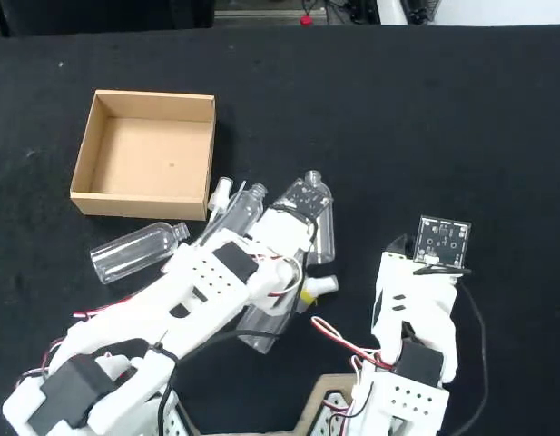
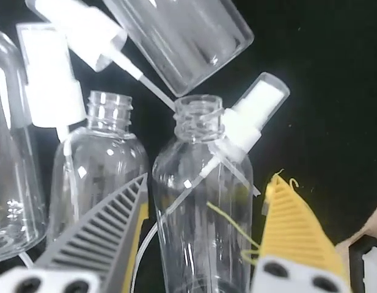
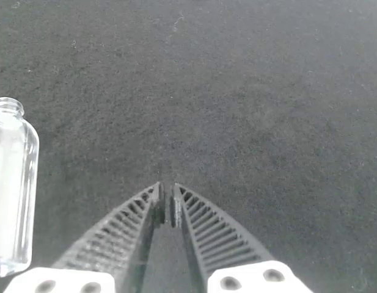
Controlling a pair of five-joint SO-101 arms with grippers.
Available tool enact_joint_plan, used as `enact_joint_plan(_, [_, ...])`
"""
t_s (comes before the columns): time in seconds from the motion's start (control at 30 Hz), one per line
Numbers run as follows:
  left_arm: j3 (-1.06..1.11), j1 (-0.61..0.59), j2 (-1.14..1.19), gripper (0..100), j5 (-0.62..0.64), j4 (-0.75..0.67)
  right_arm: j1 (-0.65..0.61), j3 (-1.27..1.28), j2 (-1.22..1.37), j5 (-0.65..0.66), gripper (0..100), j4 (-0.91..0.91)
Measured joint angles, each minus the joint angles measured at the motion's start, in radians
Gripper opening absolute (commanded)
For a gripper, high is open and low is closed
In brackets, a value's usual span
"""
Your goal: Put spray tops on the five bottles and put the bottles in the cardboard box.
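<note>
the cardboard box [image 1: 139, 205] sits at about 10 o'clock on the black table [image 1: 443, 109], and its floor is bare, so no bottle has been packed. a lone bottle [image 1: 139, 250] lies on its side at 6 o'clock of the box. the other bottles lie in a loose heap from the table's centre toward 6 o'clock, partly under the left arm. every neck that can be seen is open, so i judge that none of the five is capped and the whole job is yet to do.

the high view gives the layout and the empty box, but not the detail of the heap. the left wrist view supplies that. the middle bottle [image 2: 200, 232] has bare threads, and a spray top [image 2: 252, 113] lies loose against its neck with its tube trailing over the shoulder. a neighbour bottle [image 2: 96, 165] just beside it is also uncapped, with a second spray top [image 2: 51, 85] lying near it. the left gripper [image 2: 209, 180] has its fingers apart, one on each side of the middle bottle, and does not look clamped on it.

the right wrist view shows the right gripper [image 3: 167, 190] with its fingers together and holding nothing. it hangs over bare table at about 4 o'clock from the centre, with a side bottle [image 3: 11, 189], open-necked, nearby.
</note>
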Motion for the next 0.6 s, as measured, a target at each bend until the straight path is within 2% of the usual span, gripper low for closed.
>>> enact_joint_plan(0.2, [0.000,0.002,0.000,29,0.000,0.000,0.000,0.000,0.000,0.000,2.9,0.000])
enact_joint_plan(0.43, [0.000,0.003,0.000,18,0.002,0.025,0.000,0.000,0.000,0.000,2.9,0.000])
enact_joint_plan(0.6, [0.000,0.011,0.000,16,0.000,0.060,0.000,0.000,0.000,0.000,2.9,0.000])
